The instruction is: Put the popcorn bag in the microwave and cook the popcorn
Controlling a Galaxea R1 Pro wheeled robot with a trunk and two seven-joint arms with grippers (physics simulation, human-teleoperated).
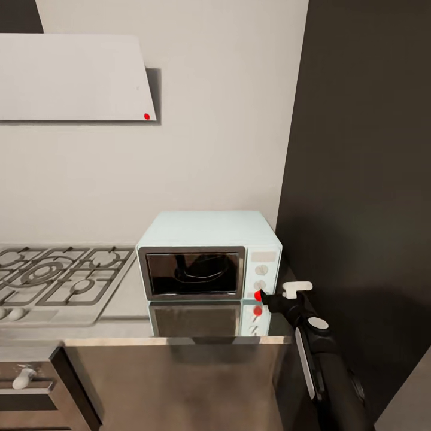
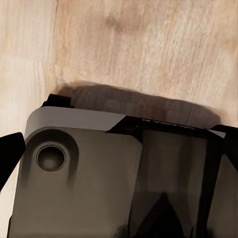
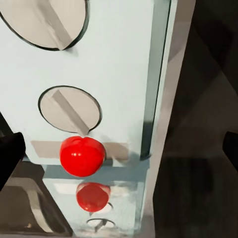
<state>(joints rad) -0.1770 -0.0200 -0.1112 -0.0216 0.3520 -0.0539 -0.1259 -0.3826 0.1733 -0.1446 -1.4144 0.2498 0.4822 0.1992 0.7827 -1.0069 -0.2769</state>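
One dark tall panel (image 1: pixel 365 179) is seen just to the right of the microwave (image 1: pixel 209 260), and one pale grey wall (image 1: pixel 209 120) rises behind it. One flat white hood (image 1: pixel 75 78) is mounted on that wall, above and to the left of the microwave, with one red dot at its lower corner. One steel gas hob (image 1: pixel 57 281) is set into the countertop (image 1: pixel 129 299) just left of the microwave. The microwave itself, one pale mint-blue box, stands on the glossy countertop with its dark glass door closed; the popcorn bag cannot be made out through the glass. Two round knobs (image 3: pixel 69 109) are counted on its white side panel, and one red button (image 3: pixel 82 156) sits below them, mirrored in the countertop. One right gripper (image 1: pixel 263 297) is held at that red button, at the lower right corner of the microwave's front; whether its jaws are released or clenched cannot be told. In the left wrist view, one wooden floor (image 2: pixel 148 44) and one grey part of the robot's body (image 2: pixel 79 173) are shown; the state of the left jaws cannot be told either.
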